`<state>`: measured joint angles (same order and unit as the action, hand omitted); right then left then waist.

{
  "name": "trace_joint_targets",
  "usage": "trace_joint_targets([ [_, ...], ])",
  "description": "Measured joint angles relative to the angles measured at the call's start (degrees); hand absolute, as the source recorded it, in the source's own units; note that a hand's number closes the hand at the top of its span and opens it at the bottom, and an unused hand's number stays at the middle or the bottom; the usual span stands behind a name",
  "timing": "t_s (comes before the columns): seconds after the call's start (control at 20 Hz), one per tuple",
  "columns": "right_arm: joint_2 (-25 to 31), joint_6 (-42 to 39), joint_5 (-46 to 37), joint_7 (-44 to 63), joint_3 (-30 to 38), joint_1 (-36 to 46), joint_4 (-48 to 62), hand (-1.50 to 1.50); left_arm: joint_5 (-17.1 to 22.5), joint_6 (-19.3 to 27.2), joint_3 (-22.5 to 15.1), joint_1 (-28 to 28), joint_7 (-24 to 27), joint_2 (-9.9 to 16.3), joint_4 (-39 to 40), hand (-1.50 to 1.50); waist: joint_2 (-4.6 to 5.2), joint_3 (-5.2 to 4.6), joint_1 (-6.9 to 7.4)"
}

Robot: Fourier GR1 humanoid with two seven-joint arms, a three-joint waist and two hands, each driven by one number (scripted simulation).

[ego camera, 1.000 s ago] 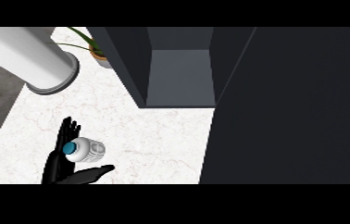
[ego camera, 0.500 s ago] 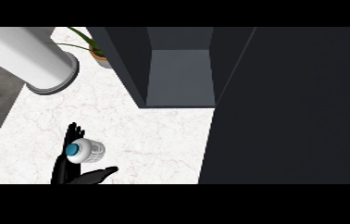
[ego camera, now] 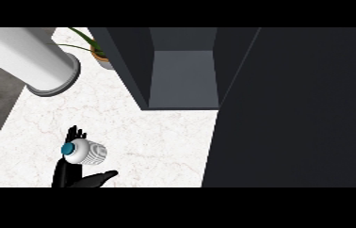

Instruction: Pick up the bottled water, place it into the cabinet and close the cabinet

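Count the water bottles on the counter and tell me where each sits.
1. The bottled water stands on the marble counter at lower left, with the left hand around it. The cabinet interior shows none, though its depths are partly hidden.

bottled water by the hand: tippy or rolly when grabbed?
The bottled water stands upright on the marble counter, seen cap-up, so probably tall and tippy under a sideways nudge. Its round ribbed body would likely roll if toppled. The left hand flanks it, which should steady it.
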<state>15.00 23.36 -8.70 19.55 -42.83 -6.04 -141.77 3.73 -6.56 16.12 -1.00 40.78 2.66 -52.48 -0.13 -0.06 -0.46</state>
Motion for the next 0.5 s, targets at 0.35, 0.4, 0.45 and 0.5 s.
trace_joint_targets([
  [0.35,0.0,0.9,-0.2,-0.7,-0.9,0.3,0.6,-1.50,2.7,-3.6,0.6,1.9,3.5,0.0,4.3,1.50,0.01,0.02,0.05],
  [0.4,0.6,1.3,-0.3,-2.0,-1.8,-0.9,0.6,-1.50,3.1,-3.9,0.8,2.3,3.9,0.0,4.9,1.50,-0.02,0.02,-0.06],
  [0.45,1.4,1.2,-0.4,-2.6,-1.9,-1.5,0.4,-1.50,3.3,-4.4,1.0,2.9,4.3,0.4,5.9,1.50,-0.03,0.02,-0.13],
  [0.5,1.3,1.0,-0.3,-1.8,-1.0,-0.6,0.5,-1.50,3.6,-4.7,1.0,3.2,4.2,0.6,5.8,1.50,-0.01,0.02,-0.03],
])
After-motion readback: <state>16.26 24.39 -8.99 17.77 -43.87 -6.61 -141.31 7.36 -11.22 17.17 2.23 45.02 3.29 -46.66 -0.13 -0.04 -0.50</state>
